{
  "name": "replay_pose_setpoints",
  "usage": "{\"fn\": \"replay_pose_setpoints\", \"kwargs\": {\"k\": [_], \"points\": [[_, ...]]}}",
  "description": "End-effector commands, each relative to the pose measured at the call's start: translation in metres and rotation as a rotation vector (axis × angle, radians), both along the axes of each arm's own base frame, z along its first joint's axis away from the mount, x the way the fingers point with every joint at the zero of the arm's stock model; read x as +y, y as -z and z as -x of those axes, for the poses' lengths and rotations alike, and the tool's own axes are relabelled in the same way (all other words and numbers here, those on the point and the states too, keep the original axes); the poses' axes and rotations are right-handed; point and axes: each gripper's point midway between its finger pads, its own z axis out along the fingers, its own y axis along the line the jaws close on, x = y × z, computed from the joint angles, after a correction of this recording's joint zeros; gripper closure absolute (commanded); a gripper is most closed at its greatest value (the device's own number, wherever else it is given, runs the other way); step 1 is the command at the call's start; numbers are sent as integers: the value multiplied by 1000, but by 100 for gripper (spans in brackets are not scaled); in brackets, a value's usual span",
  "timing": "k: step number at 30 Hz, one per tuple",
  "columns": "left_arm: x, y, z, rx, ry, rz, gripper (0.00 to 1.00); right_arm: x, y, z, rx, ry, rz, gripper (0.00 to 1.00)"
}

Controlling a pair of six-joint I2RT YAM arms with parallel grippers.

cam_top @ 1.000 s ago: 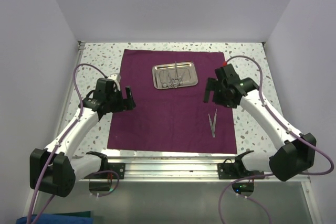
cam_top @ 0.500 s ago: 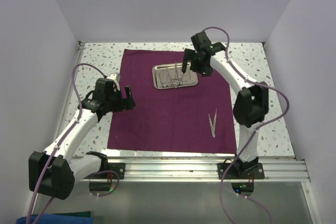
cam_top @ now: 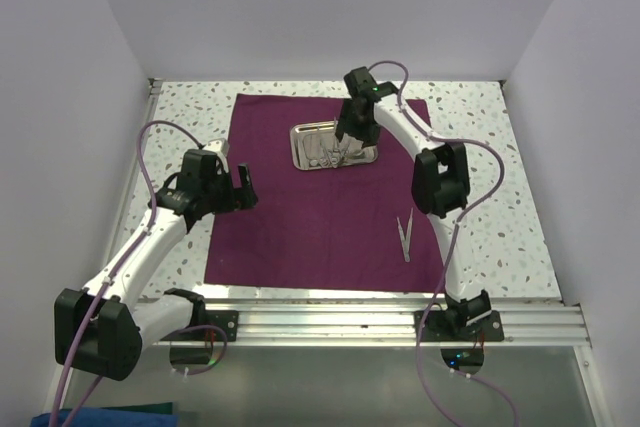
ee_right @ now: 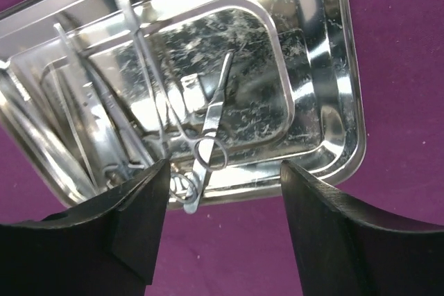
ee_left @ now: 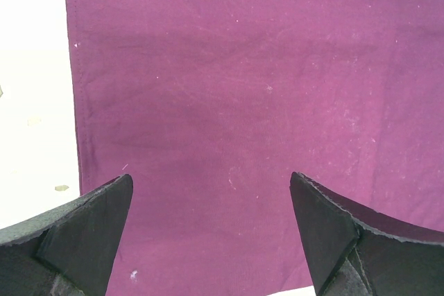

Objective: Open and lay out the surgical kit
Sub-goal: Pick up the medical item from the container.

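Over the steel tray (ee_right: 334,67) — right gripper (ee_right: 218,175) spread wide above ring-handled forceps (ee_right: 216,105) | left gripper (ee_left: 211,188) spread over cloth wrap (ee_left: 208,88) | tweezers (cam_top: 404,237) lie on that wrap — well apart from tray

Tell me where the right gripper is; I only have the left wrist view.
Observer: The right gripper hangs over the steel tray, jaws open.
Operator: Report what's in that tray.
Observer: Several thin instruments. The ring-handled forceps lie between the open fingers in the right wrist view.
Operator: List anything already laid out.
Observer: One pair of tweezers lies on the cloth, on the right arm's side.
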Motion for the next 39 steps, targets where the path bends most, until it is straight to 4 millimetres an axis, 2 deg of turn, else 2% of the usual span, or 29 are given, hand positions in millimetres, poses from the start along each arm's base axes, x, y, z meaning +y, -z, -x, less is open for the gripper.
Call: {"fn": "replay_pose_setpoints", "kwargs": {"k": [1,2,3,7,8,9,16,19,25,30,35,39], "points": [[0,-5,-5,-41,4,-9,1,4,-11,-15,-53,101,-26,33],[0,-6,-6,-42,4,-9,1,2,-5,-17,-46,116,-12,36],[0,-6,-5,-42,6,-8,1,2,-8,-20,-59,126,-12,39],[0,-6,-6,-44,7,-8,1,2,-3,-28,-65,162,5,41],[0,-6,-6,-44,7,-8,1,3,4,-27,-54,161,19,42],[0,-6,-6,-44,7,-8,1,4,0,-31,-67,165,20,42],[0,-6,-6,-43,9,-12,1,6,18,-26,-41,176,66,49],[0,-6,-6,-44,11,-12,1,15,18,-26,-51,166,54,51],[-2,-3,-6,-32,21,-9,1,55,4,-36,-131,99,-34,53],[-2,-2,-5,-29,25,-7,1,69,-2,-43,-175,89,-61,53],[-2,-2,-5,-26,27,-8,1,71,16,-42,-149,87,-43,52],[-2,-2,-5,-26,26,-9,1,58,20,-44,-161,103,24,51]]}}
